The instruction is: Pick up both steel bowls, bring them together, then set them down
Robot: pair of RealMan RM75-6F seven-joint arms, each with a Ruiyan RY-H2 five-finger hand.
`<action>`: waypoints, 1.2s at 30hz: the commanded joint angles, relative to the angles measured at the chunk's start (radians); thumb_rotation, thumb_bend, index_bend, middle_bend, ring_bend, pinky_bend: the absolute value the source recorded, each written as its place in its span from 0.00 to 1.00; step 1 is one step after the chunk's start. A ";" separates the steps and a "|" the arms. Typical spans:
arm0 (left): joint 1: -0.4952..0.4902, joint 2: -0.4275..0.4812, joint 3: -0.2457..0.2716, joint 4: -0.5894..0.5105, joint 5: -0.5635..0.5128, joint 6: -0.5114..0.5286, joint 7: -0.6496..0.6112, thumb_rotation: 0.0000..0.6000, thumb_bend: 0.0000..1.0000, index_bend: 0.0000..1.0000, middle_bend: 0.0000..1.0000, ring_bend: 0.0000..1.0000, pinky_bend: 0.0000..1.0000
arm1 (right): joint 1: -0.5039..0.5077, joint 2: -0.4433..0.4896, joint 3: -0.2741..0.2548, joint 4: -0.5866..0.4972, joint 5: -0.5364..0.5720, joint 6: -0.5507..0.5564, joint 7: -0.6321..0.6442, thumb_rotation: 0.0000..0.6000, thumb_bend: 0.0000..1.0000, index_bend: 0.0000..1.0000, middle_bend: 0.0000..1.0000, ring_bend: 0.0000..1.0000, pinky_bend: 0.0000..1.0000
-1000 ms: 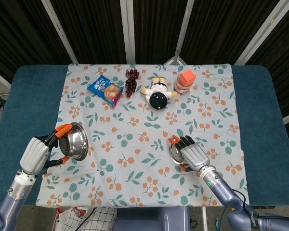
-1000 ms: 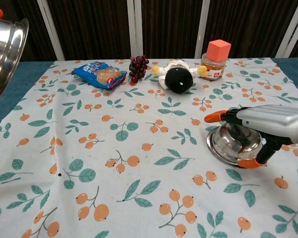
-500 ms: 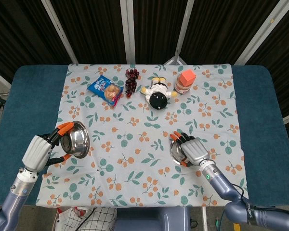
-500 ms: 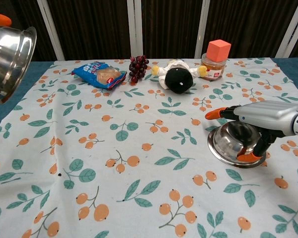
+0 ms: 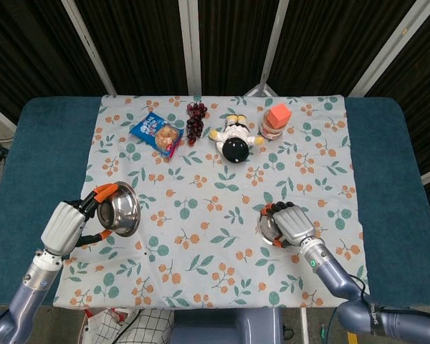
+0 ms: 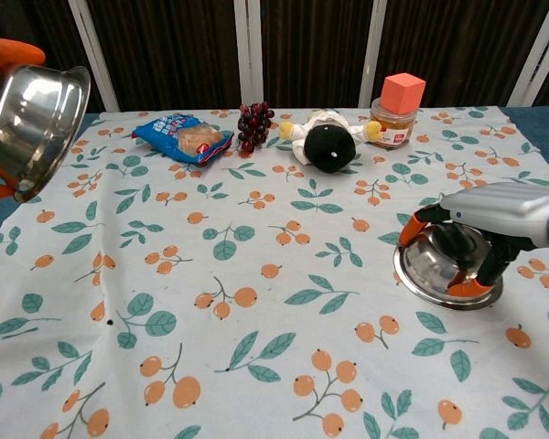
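Each hand grips — seemingly — a steel bowl.

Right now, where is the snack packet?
In the head view the snack packet lies far left on the tablecloth, just left of the grapes.

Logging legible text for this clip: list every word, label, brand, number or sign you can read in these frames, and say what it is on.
No text can be read in either view.
Blue snack packet: printing shows, but too small and blurred to read.
Jar under the orange block: a label band shows, with no readable lettering.
Two steel bowls, the left hand, the right hand and the floral tablecloth: no markings visible.
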 commanded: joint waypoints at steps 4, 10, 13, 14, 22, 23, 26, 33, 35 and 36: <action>-0.007 -0.002 -0.003 -0.011 0.023 0.016 0.004 1.00 0.62 0.53 0.68 0.63 0.79 | -0.040 0.000 0.024 -0.034 -0.117 0.133 0.127 1.00 0.32 0.85 0.76 0.83 1.00; -0.025 -0.017 0.001 -0.010 0.073 0.037 -0.006 1.00 0.62 0.53 0.68 0.63 0.79 | -0.067 0.037 0.059 -0.069 -0.211 0.220 0.324 1.00 0.32 0.86 0.78 0.84 1.00; -0.035 -0.035 -0.002 0.008 0.094 0.054 -0.023 1.00 0.62 0.53 0.69 0.63 0.79 | -0.070 0.085 0.106 -0.141 -0.164 0.168 0.584 1.00 0.32 0.86 0.78 0.84 1.00; -0.038 -0.041 -0.003 0.015 0.100 0.061 -0.028 1.00 0.62 0.53 0.68 0.63 0.79 | -0.069 0.107 0.124 -0.167 -0.140 0.137 0.676 1.00 0.32 0.86 0.78 0.84 1.00; -0.058 -0.078 -0.008 0.059 0.122 0.080 -0.052 1.00 0.62 0.53 0.69 0.63 0.79 | -0.049 0.286 0.284 -0.284 -0.037 -0.185 1.373 1.00 0.34 0.86 0.78 0.85 1.00; -0.061 -0.081 -0.007 0.060 0.126 0.080 -0.051 1.00 0.62 0.53 0.69 0.63 0.79 | -0.048 0.293 0.299 -0.292 -0.037 -0.213 1.433 1.00 0.34 0.86 0.78 0.85 1.00; -0.069 -0.094 -0.006 0.061 0.137 0.080 -0.042 1.00 0.62 0.54 0.69 0.63 0.79 | -0.051 0.310 0.349 -0.324 -0.059 -0.304 1.633 1.00 0.34 0.86 0.78 0.85 1.00; -0.096 -0.116 -0.001 0.045 0.169 0.060 0.013 1.00 0.63 0.54 0.69 0.63 0.79 | -0.060 0.324 0.407 -0.371 -0.150 -0.421 1.881 1.00 0.35 0.86 0.78 0.85 1.00; -0.102 -0.122 0.002 0.036 0.180 0.058 0.024 1.00 0.63 0.54 0.69 0.63 0.79 | -0.056 0.328 0.408 -0.374 -0.155 -0.440 1.902 1.00 0.35 0.86 0.78 0.85 1.00; -0.107 -0.126 0.005 0.028 0.185 0.054 0.028 1.00 0.63 0.54 0.69 0.63 0.79 | -0.052 0.332 0.404 -0.377 -0.153 -0.455 1.905 1.00 0.35 0.86 0.78 0.85 1.00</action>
